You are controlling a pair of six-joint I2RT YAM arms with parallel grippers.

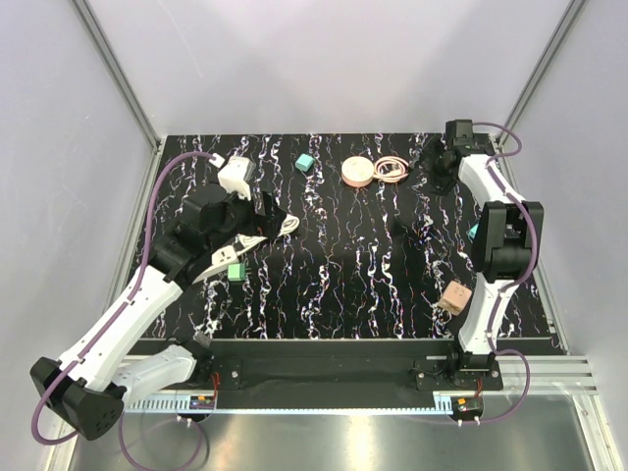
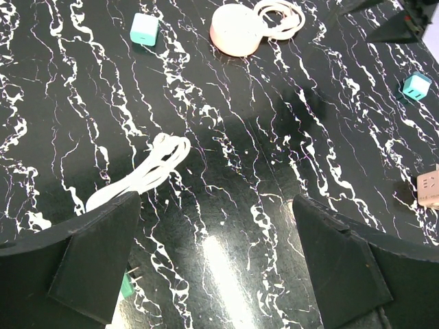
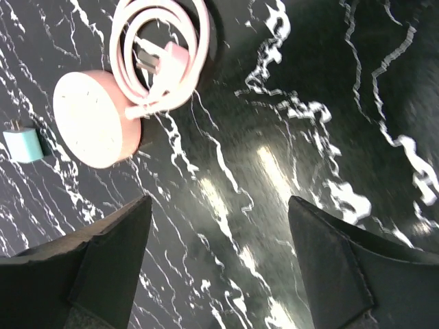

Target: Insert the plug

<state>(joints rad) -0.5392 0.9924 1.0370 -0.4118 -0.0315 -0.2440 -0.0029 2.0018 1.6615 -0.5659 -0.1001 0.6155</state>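
Teal plug (image 1: 474, 233) — half behind right arm (image 1: 504, 240)

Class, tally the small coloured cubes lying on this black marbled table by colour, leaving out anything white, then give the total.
Teal cubes: 2
Green cube: 1
Pinkish-tan cube: 1
Total: 4

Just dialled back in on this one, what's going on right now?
Nothing is held yet. Both pincers are open and empty. The left pincer hovers over the coiled white cable on the table's left side. The right pincer hangs over bare tabletop beside the pink round disc and its coiled pink cord. The small teal cube-shaped plastic plug lies loose at the far middle, not inserted.
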